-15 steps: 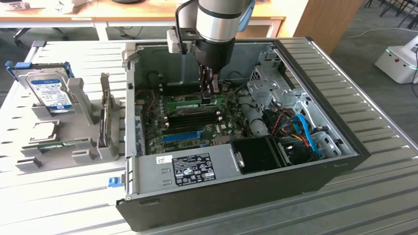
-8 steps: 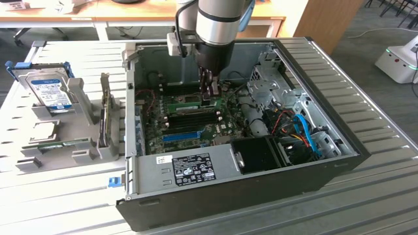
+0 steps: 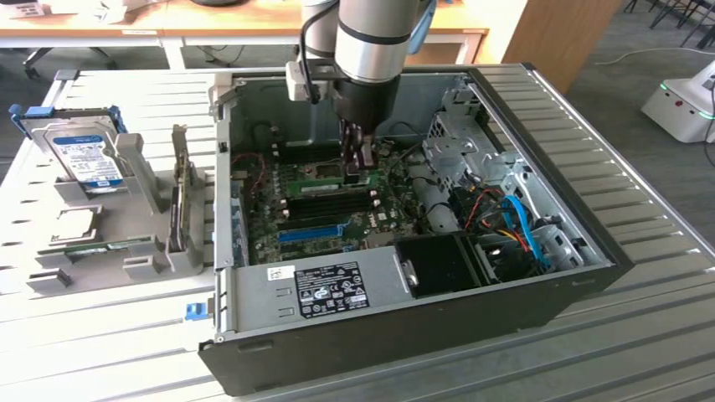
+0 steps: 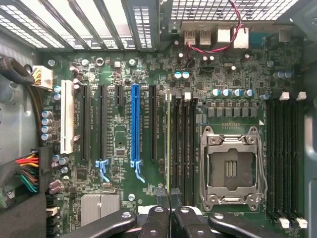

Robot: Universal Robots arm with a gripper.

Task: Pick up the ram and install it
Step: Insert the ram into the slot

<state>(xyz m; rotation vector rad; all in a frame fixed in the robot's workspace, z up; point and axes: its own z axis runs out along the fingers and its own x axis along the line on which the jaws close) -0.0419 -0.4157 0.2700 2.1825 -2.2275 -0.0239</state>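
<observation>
Jaws clenched on ram (image 4: pixel 168 144), thin green stick seen edge-on. Ram stands upright along memory slots on motherboard (image 3: pixel 335 219), between blue slot (image 4: pixel 134 124) and CPU socket (image 4: pixel 232 166); seating unclear. Arm (image 3: pixel 369 42) reaches down into open computer case (image 3: pixel 558 289) on desk (image 3: pixel 648 352).

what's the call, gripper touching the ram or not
Touching: the wrist view shows the gripper shut on the ram, which is seen edge-on.

Arm (image 3: pixel 374 42): cut off at exterior view's upper edge.
End effector (image 4: pixel 168 196): body cut off at wrist view's edge.
Ram (image 4: pixel 168 144): edge-on, chips hidden; whether seated, cannot tell.
Case label (image 3: pixel 330 289): print too small to read.
</observation>
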